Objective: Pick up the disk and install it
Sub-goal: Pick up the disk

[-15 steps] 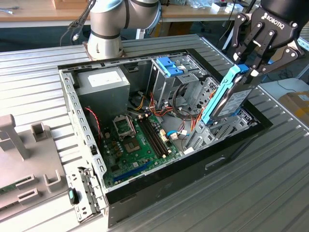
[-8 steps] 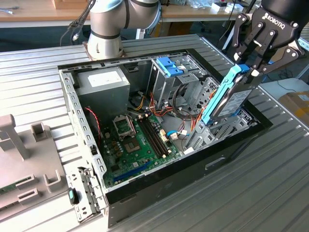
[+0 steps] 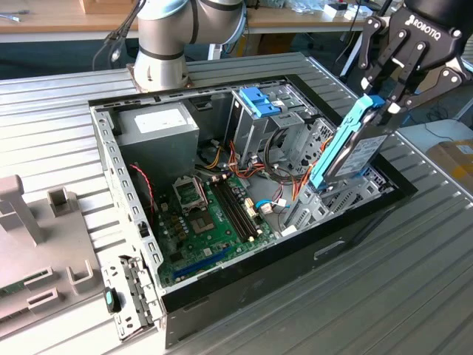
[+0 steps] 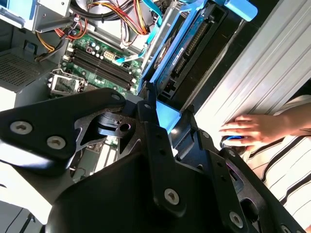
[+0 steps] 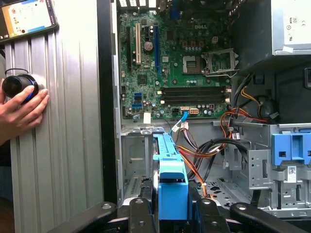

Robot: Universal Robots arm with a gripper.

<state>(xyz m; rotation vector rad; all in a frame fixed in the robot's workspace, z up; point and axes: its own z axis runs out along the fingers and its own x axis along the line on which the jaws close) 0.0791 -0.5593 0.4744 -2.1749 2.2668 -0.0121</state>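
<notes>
A ribbed grey metal table (image 3: 414,288) takes up most of a workshop scene, with a wooden bench (image 3: 66,15) behind it and the round silver arm base (image 3: 159,52) standing at its far edge. On the table lies an open computer case (image 3: 244,277), black outside and bare perforated steel inside. Within it sit a green circuit board (image 3: 207,218), a boxy grey power supply (image 3: 159,126), a steel drive cage (image 3: 259,107) with a bright blue plastic top, and loose orange, red and yellow wires (image 3: 240,159). A pale grey plastic panel (image 3: 29,244) rests on the table at the exterior view's left. My gripper (image 3: 378,100), made of black jointed metal, is closed on the disk (image 3: 351,148), pinching its blue end tab from both sides. The disk is a flat dark slab in a glossy blue frame, held on edge and tilted over the end of the case at the exterior view's right. Its lower end dips past the rim near a steel bay, and I cannot tell whether it touches anything there. In the first wrist view a person's hand (image 5: 24,109) rests on a round black knob (image 5: 17,85) on the table beside the case
</notes>
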